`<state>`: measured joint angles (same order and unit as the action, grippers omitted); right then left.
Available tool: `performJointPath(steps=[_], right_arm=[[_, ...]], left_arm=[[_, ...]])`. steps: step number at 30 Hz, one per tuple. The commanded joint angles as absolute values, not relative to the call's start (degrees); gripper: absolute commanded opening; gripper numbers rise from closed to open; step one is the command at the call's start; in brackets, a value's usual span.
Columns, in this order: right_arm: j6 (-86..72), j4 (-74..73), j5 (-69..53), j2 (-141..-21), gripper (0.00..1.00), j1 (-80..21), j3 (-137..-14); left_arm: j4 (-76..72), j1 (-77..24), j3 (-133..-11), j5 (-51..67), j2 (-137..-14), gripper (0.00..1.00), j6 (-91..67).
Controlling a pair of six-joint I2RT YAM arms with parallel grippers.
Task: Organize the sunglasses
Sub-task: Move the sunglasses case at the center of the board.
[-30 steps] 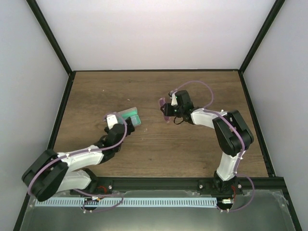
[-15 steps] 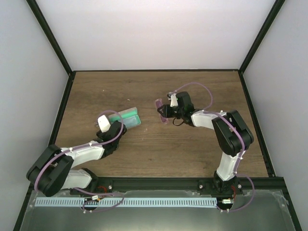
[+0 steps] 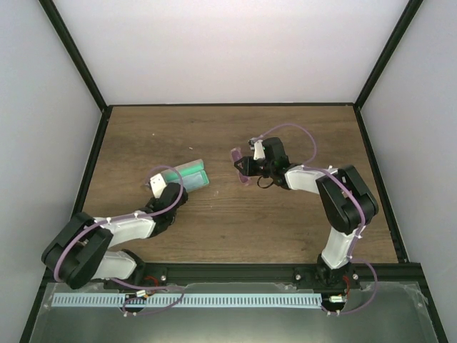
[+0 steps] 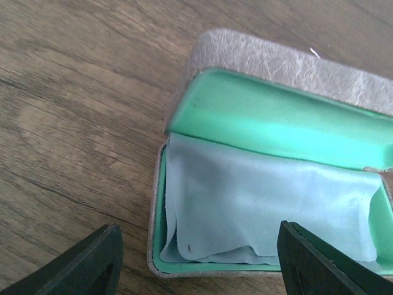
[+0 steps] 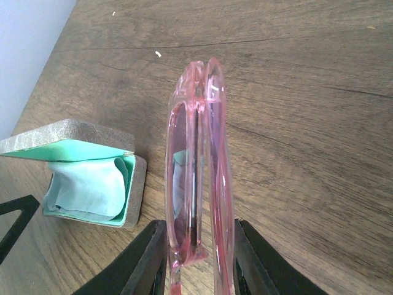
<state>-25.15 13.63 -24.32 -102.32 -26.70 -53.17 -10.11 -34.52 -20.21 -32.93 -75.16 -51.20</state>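
Observation:
In the right wrist view the folded pink sunglasses [image 5: 196, 160] stand on edge above the wood, and my right gripper [image 5: 199, 258] is shut on their near end. From above, the sunglasses [image 3: 238, 164] hang in the right gripper [image 3: 246, 166] to the right of the case. The grey case [image 3: 188, 174] lies open, its green lining up, with a light blue cloth [image 4: 264, 203] spread inside. My left gripper [image 3: 158, 184] is at the case's left end. It is open, its fingers [image 4: 92, 261] set wide on either side of the case's near edge [image 4: 209, 271], not touching it.
Black frame rails [image 3: 86, 164] and white walls border the brown wooden table [image 3: 214, 128]. The open case [image 5: 92, 178] sits left of the sunglasses in the right wrist view. Bare wood lies around both arms.
The left gripper has drawn back from over the case to its left end, and its jaws have narrowed somewhat. The right gripper has held the sunglasses in about the same place.

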Motion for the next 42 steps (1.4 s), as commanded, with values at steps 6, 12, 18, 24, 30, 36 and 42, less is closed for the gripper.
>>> performJointPath(steps=[6, 12, 18, 24, 30, 36, 42], right_arm=[[-24.18, 14.46, -23.01, -99.35, 0.29, -26.54, -52.32], [-24.14, 13.92, -21.83, -98.69, 0.29, -26.54, -51.94], [-24.22, 13.98, -21.72, -99.05, 0.29, -26.55, -51.84], [-24.02, 13.54, -21.03, -98.40, 0.29, -26.54, -51.52], [-24.08, 13.76, -20.57, -98.00, 0.29, -26.54, -51.24], [-23.93, 13.62, -20.06, -98.21, 0.29, -26.54, -51.50], [-23.76, 13.54, -19.82, -98.89, 0.29, -26.43, -52.01]], left_arm=[[-13.59, -33.78, -21.77, -30.51, -81.20, 0.53, -50.22], [-13.65, -33.77, -21.90, -28.30, -80.80, 0.46, -50.27], [-17.13, -33.87, -21.82, -22.90, -82.42, 0.46, -50.27], [-22.45, -34.05, -22.63, -13.85, -87.19, 0.45, -51.57], [-25.33, -35.42, -24.70, -10.14, -92.85, 0.46, -53.94], [-26.23, -37.34, -26.01, -9.14, -95.02, 0.55, -55.23], [-19.62, -39.52, -29.14, -10.08, -93.10, 0.85, -49.74]])
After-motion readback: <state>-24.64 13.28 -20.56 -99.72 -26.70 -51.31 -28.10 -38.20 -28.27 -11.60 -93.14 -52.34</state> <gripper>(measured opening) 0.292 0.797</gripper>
